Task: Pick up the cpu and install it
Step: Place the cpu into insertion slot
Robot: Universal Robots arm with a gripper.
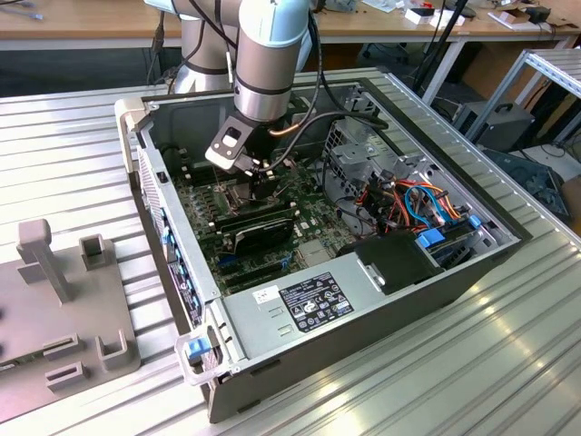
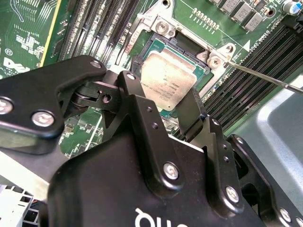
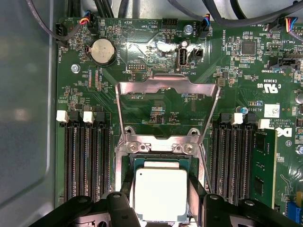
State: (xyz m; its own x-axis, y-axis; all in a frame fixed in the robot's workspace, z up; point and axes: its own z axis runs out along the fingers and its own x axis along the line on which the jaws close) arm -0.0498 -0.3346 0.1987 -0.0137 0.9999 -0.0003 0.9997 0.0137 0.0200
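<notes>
Ribbed metal surface carried an open computer case; at upper centre of the exterior view, the pincer reached inside. It gripped the cpu by two opposite edges — squarely over the socket, bracket hinged back to admit it. Whether seated — undetermined.

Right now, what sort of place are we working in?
Probably a workshop or lab for computer assembly: an open computer case sits on a ribbed metal table, its circuit board exposed, with wooden desks behind.
</notes>
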